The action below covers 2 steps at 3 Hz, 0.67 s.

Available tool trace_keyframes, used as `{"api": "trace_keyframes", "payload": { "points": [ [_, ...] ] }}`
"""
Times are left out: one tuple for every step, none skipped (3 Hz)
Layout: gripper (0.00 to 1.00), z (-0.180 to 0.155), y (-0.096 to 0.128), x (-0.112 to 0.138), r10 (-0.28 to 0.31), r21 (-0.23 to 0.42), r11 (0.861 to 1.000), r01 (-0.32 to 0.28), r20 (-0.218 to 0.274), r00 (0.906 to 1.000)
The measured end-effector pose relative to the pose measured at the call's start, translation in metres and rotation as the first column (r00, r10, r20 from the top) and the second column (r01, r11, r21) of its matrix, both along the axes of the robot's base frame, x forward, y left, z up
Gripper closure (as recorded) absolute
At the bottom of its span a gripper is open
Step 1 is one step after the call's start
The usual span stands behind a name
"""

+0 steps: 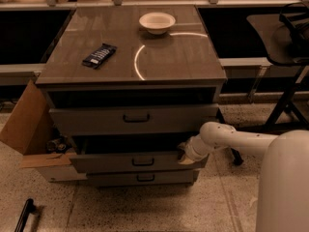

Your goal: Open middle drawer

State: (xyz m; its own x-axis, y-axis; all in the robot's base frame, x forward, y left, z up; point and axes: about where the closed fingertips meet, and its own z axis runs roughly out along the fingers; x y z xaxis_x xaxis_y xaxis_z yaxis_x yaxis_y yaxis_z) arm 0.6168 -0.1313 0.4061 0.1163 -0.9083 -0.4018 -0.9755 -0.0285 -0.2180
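Note:
The middle drawer [106, 163] is a wide grey drawer with a small dark bar handle [143, 162] at its centre. It stands pulled out a little from the cabinet, with a dark gap above its front. My gripper [185, 154] is at the right end of the drawer's top edge, touching the front. The white arm [227, 138] reaches in from the right. The taller top drawer [96, 121] sits above it and the slim bottom drawer [111, 179] below it.
The cabinet top [169, 57] holds a white bowl [157, 22] and a dark snack packet [99, 55]. An open cardboard box [24, 124] stands at the cabinet's left. A dark chair or stand [285, 95] is at the right. A black bar [24, 215] lies on the floor.

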Motion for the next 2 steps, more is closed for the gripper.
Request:
{"api": "trace_keyframes", "payload": {
  "points": [
    [0.27,-0.002,0.001,-0.001,0.002,0.001,1.0,-0.002,-0.003,1.0],
    [0.04,-0.004,0.006,-0.012,0.043,0.0,0.999,-0.043,-0.031,0.9986]
  ]
}}
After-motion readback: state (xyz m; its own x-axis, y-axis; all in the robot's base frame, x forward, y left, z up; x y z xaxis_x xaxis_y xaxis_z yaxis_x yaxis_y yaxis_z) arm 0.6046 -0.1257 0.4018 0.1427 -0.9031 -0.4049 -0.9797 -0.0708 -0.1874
